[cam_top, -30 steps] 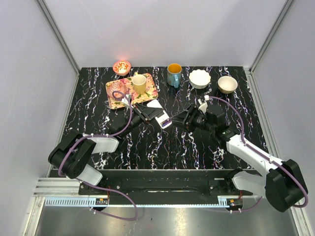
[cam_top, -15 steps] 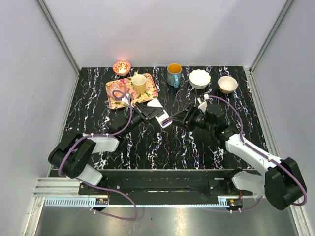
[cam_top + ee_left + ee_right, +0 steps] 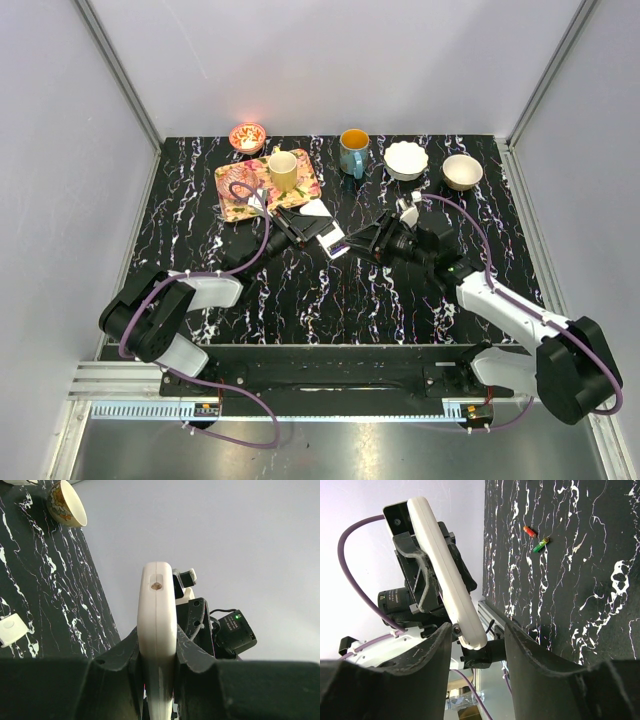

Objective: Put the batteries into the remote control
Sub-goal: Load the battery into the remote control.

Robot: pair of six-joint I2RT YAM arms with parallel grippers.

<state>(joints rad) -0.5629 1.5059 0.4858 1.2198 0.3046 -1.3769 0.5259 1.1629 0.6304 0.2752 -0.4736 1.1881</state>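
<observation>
My left gripper [image 3: 316, 231] is shut on the white remote control [image 3: 330, 238] and holds it above the table's middle. It shows edge-on between the left fingers [image 3: 157, 630]. My right gripper [image 3: 362, 241] is open. Its jaws stand on either side of the remote's free end [image 3: 470, 630]. A small round metal end sits by that gripper's left finger; I cannot tell what it is. A red battery [image 3: 529, 531] and a green battery [image 3: 540, 545] lie on the black table. No purplish battery shows clearly.
A small white cover piece [image 3: 10, 629] lies on the table. A flowered tray [image 3: 240, 192] with a cup [image 3: 283, 170] is at back left, next to a small red dish [image 3: 247, 136]. A blue mug [image 3: 353, 152], a white bowl [image 3: 406, 160] and a tan bowl [image 3: 462, 172] stand along the back.
My right gripper has moved left, closing in on the remote's free end. My left gripper and the remote have shifted slightly toward the back.
</observation>
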